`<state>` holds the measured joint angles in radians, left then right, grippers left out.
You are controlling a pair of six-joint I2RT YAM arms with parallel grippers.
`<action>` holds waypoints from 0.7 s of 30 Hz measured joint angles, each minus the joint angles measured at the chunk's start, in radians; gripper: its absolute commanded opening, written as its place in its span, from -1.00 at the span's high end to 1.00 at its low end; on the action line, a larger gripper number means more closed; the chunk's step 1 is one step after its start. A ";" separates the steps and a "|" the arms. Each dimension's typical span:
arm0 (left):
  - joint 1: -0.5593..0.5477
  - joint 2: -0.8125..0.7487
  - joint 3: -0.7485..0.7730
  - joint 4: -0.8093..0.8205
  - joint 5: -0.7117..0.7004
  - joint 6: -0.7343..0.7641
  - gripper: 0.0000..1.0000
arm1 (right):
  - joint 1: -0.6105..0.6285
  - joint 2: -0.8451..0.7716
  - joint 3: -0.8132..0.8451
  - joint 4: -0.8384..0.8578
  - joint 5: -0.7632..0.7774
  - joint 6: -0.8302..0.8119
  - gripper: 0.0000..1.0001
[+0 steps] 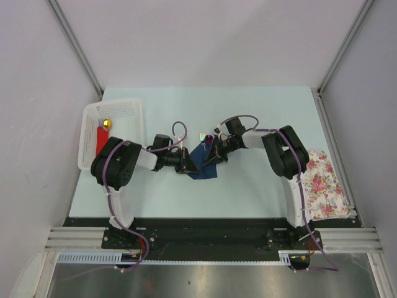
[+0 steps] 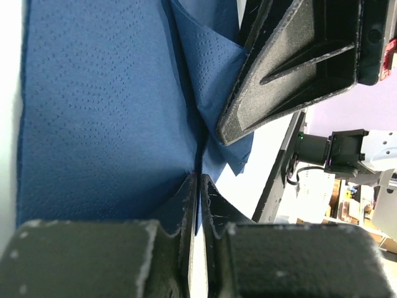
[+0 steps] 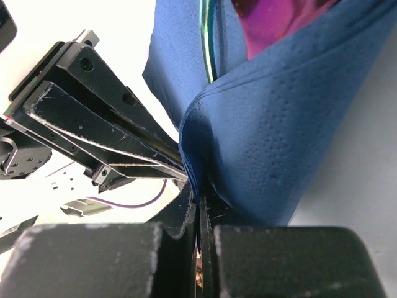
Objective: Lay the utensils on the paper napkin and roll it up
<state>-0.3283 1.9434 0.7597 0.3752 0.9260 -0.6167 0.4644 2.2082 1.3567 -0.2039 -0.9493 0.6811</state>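
The navy-blue paper napkin (image 1: 203, 160) lies at the table's middle, partly folded over. My left gripper (image 1: 190, 166) is shut on its left edge; in the left wrist view the napkin (image 2: 93, 112) runs into my closed jaws. My right gripper (image 1: 213, 154) is shut on the napkin's right edge (image 3: 279, 143), lifting a fold. The utensils' iridescent green-purple ends (image 1: 205, 137) stick out at the napkin's far side, and they also show inside the fold in the right wrist view (image 3: 279, 18). Their handles are hidden.
A white basket (image 1: 130, 112) at the back left holds a red flat object (image 1: 101, 141) with a gold spoon's head. A white floral cloth (image 1: 324, 185) lies at the right edge beside the right arm.
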 measured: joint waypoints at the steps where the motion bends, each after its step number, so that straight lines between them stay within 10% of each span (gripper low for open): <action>1: 0.000 0.000 0.001 -0.002 0.000 0.003 0.70 | 0.000 0.002 0.000 0.001 0.000 0.000 1.00; 16: 0.072 -0.120 -0.045 0.080 0.001 -0.064 -0.20 | 0.004 0.027 0.005 0.057 -0.034 0.032 0.01; 21: 0.078 -0.123 -0.043 0.117 -0.008 -0.114 -0.22 | 0.004 0.027 0.010 0.082 -0.063 0.049 -0.02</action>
<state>-0.2501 1.8202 0.7162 0.4923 0.9180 -0.7311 0.4683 2.2353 1.3666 -0.1223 -1.0119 0.7300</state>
